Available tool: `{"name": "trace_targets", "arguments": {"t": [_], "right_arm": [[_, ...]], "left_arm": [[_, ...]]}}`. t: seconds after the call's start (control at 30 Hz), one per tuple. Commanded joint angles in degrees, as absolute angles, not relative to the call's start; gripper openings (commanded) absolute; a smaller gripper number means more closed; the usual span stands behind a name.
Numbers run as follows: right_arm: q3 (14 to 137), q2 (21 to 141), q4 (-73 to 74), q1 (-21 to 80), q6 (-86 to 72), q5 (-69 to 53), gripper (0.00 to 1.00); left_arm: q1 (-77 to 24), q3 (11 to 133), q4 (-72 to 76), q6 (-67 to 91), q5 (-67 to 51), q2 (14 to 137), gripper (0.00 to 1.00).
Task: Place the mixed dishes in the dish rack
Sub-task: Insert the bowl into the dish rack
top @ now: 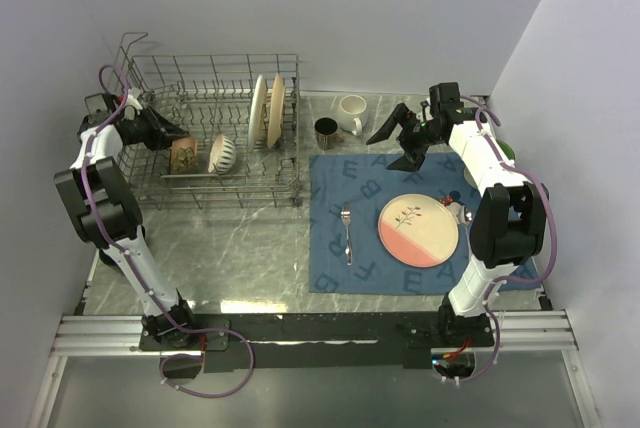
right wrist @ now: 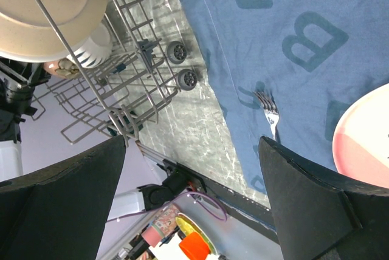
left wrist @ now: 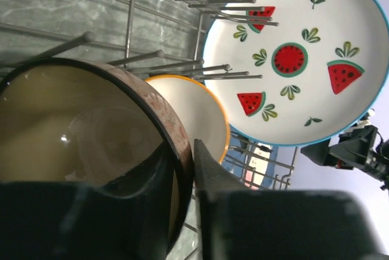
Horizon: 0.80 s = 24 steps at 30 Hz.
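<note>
The dish rack (top: 215, 78) stands at the back left with two plates (top: 266, 110) upright in its tines and a white ribbed bowl (top: 222, 154) beside them. My left gripper (top: 165, 136) is inside the rack, shut on the rim of a brown-rimmed cup (top: 184, 154). The left wrist view shows that rim (left wrist: 161, 105) pinched between the fingers of the left gripper (left wrist: 185, 172), one inside the cup and one outside. My right gripper (top: 392, 148) hangs open and empty over the blue placemat (top: 345, 173). On the mat lie a fork (top: 346, 233) and a pink-and-cream plate (top: 418, 230).
A white mug (top: 351, 113) and a dark mug (top: 326, 131) stand behind the placemat, right of the rack. A watermelon-patterned plate (left wrist: 298, 59) fills the left wrist view beyond an orange-rimmed bowl (left wrist: 197, 111). Something green (top: 507, 151) shows behind the right arm.
</note>
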<state>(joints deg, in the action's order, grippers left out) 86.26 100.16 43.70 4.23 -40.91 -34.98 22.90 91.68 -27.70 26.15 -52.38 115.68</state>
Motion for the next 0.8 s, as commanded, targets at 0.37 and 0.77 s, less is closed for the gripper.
{"name": "trace_targets", "arguments": {"t": [0.37, 0.77], "right_arm": [[88.6, 98.3, 42.8, 4.0, -41.7, -34.6, 0.98], [88.0, 97.8, 42.5, 4.1, -41.7, -35.0, 0.98]], "left_arm": [[22.5, 94.0, -27.9, 24.4, -46.4, 113.7, 0.85], [22.2, 96.9, -34.4, 24.8, -39.5, 108.4, 0.76]]}}
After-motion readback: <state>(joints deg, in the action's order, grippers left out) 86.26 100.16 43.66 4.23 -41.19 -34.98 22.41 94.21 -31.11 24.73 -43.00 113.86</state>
